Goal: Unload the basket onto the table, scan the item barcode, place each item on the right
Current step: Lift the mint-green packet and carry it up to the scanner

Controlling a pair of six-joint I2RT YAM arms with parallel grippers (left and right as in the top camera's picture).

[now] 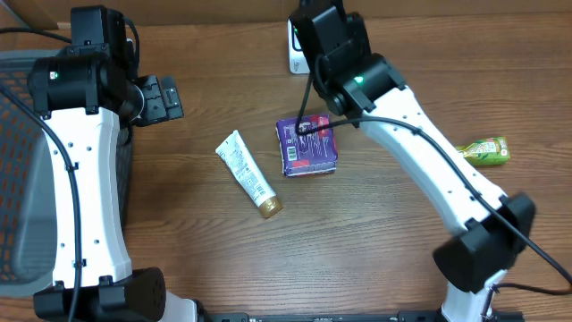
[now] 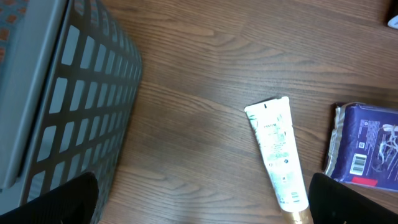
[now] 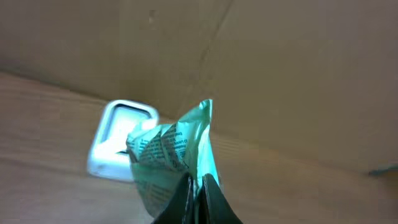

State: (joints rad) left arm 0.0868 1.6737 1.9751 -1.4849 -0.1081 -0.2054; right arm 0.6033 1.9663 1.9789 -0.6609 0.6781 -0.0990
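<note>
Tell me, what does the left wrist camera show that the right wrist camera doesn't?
Only the left wrist view: a grey basket, a white tube and a purple packet with its barcode showing. Only the right wrist view: the right gripper pinching a crumpled green packet, a white device behind it, and a brown backdrop. Both: the wooden table.

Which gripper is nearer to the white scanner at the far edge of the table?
Right. The right gripper, shut on a packet, holds it just before the scanner. The left gripper is open, far off beside the basket.
</note>
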